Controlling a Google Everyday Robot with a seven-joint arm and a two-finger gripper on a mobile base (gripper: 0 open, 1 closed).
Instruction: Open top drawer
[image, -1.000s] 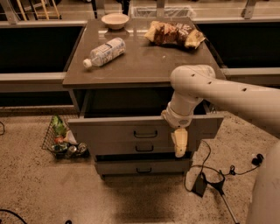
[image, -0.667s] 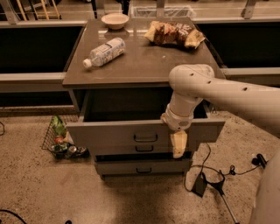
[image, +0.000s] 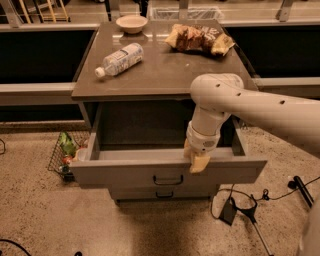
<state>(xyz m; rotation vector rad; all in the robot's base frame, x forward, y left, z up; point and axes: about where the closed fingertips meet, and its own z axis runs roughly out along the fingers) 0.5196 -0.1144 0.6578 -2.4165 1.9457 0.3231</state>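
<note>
Sits with the gripper (image: 199, 162) at the top drawer (image: 120, 175) front lip, two o'clock of the handle (image: 168, 179), presumably for pulling outward; cannot tell whether clenched.

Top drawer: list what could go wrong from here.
1. The top drawer stands far out; pulling more might run it off its slides.
2. The claw sits at the drawer's front rim, right of the handle, so it might slip off or skew the drawer.
3. The bottle lies on its side on the tabletop; a jolt might roll it off.
</note>
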